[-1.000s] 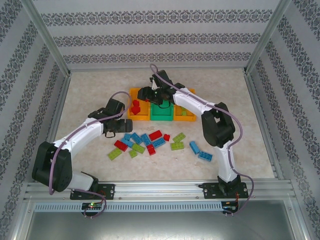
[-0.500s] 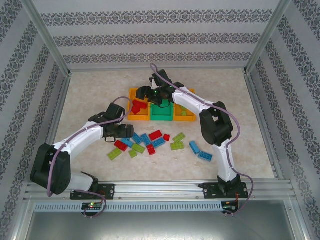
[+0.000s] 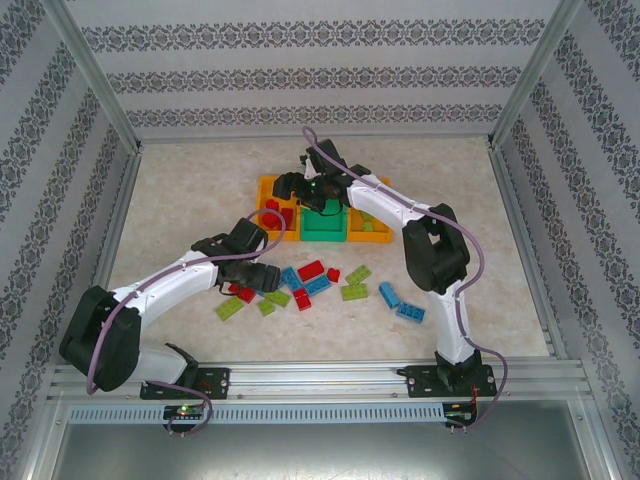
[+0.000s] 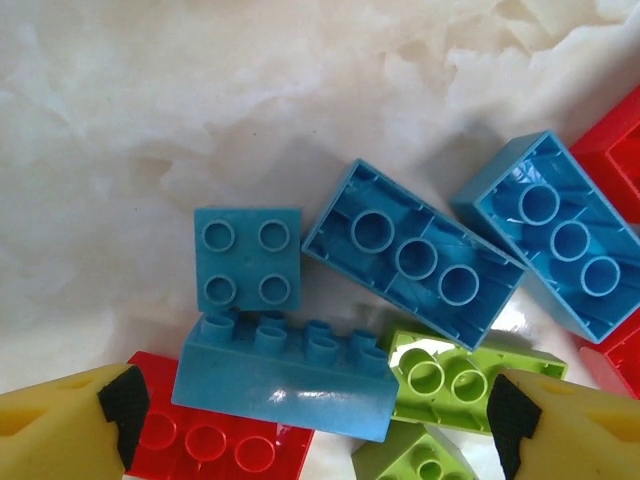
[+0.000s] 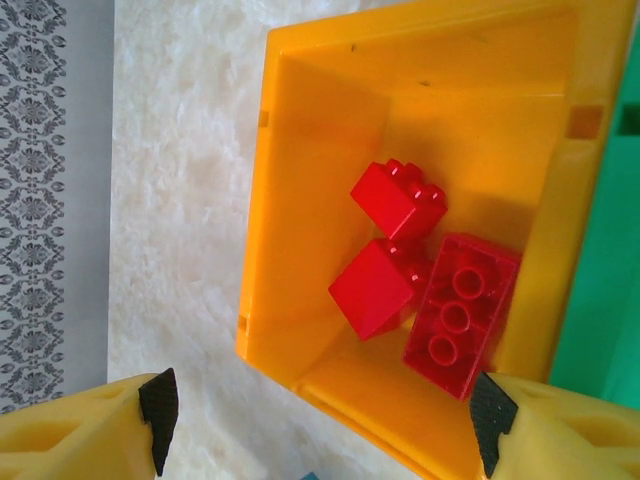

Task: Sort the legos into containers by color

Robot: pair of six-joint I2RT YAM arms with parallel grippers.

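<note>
Nearest the arm bases, the loose legos [image 3: 300,282] lie scattered on the pale marbled surface [image 3: 170,180], with a lime brick [image 3: 228,308] at the near left and a blue brick [image 3: 410,312] off to the right, apart from the main cluster. The left tool [image 3: 262,277] hangs low over the left end of that cluster. In its wrist view the left tool [image 4: 320,430] stands with its jaws wide apart and grips nothing, its black pads [image 4: 120,410] flanking a blue brick lying on its side [image 4: 280,375]. That brick rests partly over a red brick [image 4: 215,440] and lies just beside a lime brick turned hollow side up [image 4: 450,375]. Beyond these sit a small square blue brick [image 4: 248,262], studs up, and two longer blue bricks turned hollow side up [image 4: 412,250], with red pieces at the right edge. Farther back, the containers [image 3: 325,225] stand joined in a row: a left orange bin [image 3: 272,228], a green bin [image 3: 322,232] and a right orange bin [image 3: 375,236]. The right tool [image 3: 290,190] hovers above the left orange bin. In its wrist view the right tool [image 5: 320,430] has its jaws spread and empty, and the orange bin [image 5: 300,130] below holds three red bricks [image 5: 460,310] close together, with the green bin's wall [image 5: 610,250] just beside it.
</note>
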